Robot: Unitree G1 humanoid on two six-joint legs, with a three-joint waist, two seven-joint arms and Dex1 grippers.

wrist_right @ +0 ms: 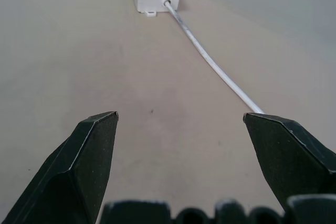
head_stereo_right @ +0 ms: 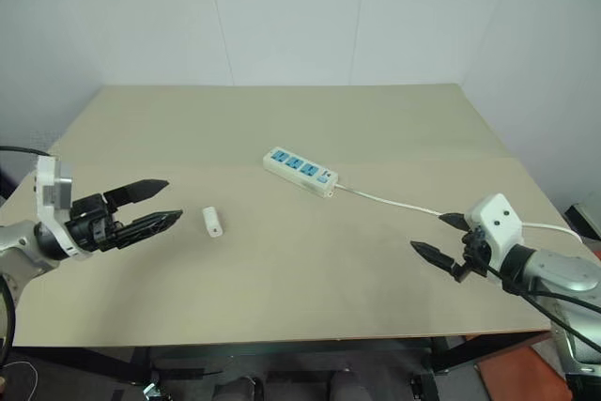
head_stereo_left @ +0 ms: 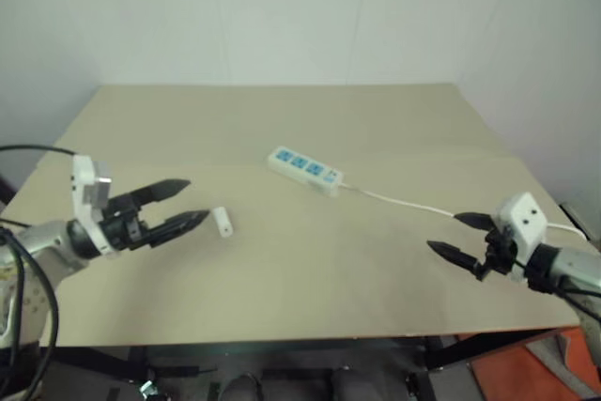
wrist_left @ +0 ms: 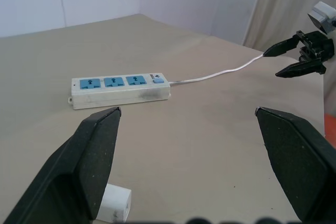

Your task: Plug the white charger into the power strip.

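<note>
The white charger (head_stereo_left: pixel 223 222) lies on its side on the beige table, a short way in front of my left gripper (head_stereo_left: pixel 191 203), which hovers open and empty above the left part of the table. In the left wrist view the charger (wrist_left: pixel 115 204) sits low beside one finger. The power strip (head_stereo_left: pixel 304 170), white with three blue sockets, lies slanted at mid-table; its thin white cord (head_stereo_left: pixel 404 202) runs off to the right. My right gripper (head_stereo_left: pixel 457 236) is open and empty near the cord, over the right side of the table.
The beige table (head_stereo_left: pixel 282 119) has bare surface all around the strip and charger. White walls stand behind and to the right. The table's front edge (head_stereo_left: pixel 310 333) runs well below both grippers in the eye views.
</note>
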